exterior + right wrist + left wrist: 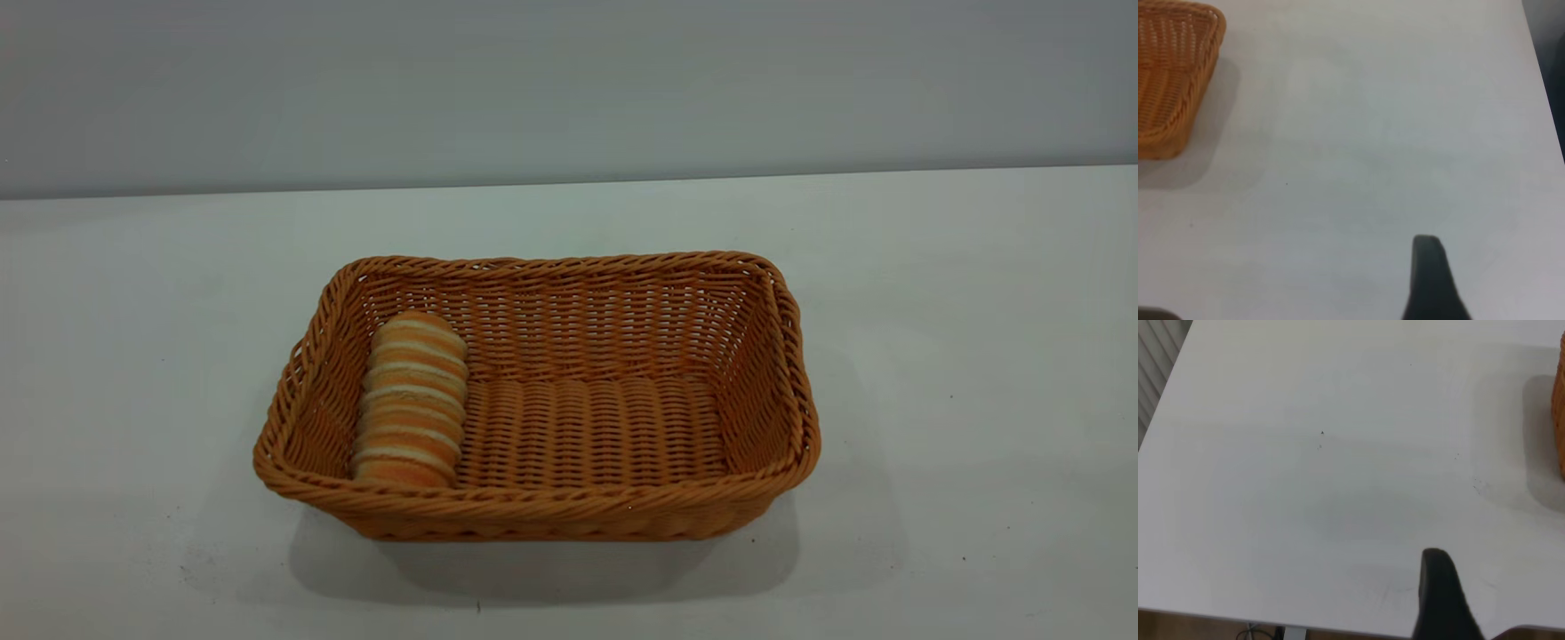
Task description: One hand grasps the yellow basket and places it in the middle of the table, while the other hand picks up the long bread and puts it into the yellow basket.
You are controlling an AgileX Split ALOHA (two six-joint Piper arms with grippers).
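The table (pixel 960 356) is the largest thing here, a broad white top with a few tiny dark specks, and it fills both wrist views beneath each pincer. On it, about the middle in the exterior view, stands the yellow basket (pixel 569 511), a big rectangular woven basket with sloping sides and a braided rim, sitting flat with its long side toward the camera. Inside it, against the short wall nearest the left arm's side, lies the long bread (pixel 412 400), a small striped loaf in orange-brown and cream, its length running from the far wall to the near wall and its near end touching the rim wall. The rest of the basket floor is bare weave. Neither arm appears in the exterior view. In the left wrist view only one dark finger of the left gripper (pixel 1441 597) shows, above bare table and well apart from the basket, of which only a sliver of woven wall (pixel 1559 413) appears far ahead and to one side; nothing is held at that finger, but whether the pincer is wide or narrow I cannot tell. In the right wrist view the right gripper (pixel 1431 280) likewise shows one dark finger over empty tabletop, with a basket corner (pixel 1175 73) well away from it; its opening cannot be told either.
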